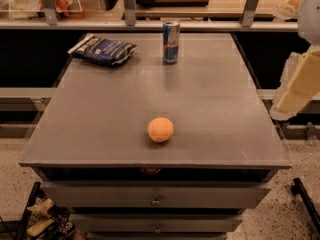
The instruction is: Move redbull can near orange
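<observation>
The redbull can [171, 41] stands upright near the far edge of the grey table [100, 124], a little right of centre. The orange [160, 129] lies near the front edge of the table, well in front of the can and apart from it. My gripper [298, 86] shows as a cream and white shape at the right edge of the view, beyond the table's right side, far from both the can and the orange. It holds nothing that I can see.
A flat dark-blue snack bag [103, 49] lies at the far left of the table. A metal rail [150, 25] with posts runs behind the table. Drawers [156, 196] sit under the front edge. A speckled floor surrounds the table.
</observation>
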`<state>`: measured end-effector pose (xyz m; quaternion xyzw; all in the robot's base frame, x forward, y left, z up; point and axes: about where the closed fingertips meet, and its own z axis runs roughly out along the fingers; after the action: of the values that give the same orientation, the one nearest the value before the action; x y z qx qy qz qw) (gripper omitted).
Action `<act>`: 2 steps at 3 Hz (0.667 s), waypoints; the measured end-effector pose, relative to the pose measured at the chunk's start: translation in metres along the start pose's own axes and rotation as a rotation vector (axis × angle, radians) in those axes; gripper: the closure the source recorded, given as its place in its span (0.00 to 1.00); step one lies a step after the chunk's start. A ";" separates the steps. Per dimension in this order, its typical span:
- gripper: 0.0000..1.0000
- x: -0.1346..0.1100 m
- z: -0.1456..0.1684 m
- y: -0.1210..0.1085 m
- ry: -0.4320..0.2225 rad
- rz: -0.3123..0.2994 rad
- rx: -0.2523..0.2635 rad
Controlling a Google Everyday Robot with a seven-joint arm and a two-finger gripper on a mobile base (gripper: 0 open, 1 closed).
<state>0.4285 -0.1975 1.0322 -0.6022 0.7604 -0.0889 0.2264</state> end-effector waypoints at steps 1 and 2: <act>0.00 0.000 0.000 0.000 0.000 0.000 0.000; 0.00 -0.005 0.000 -0.006 -0.031 -0.016 0.013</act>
<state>0.4344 -0.1943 1.0361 -0.6082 0.7511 -0.0865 0.2416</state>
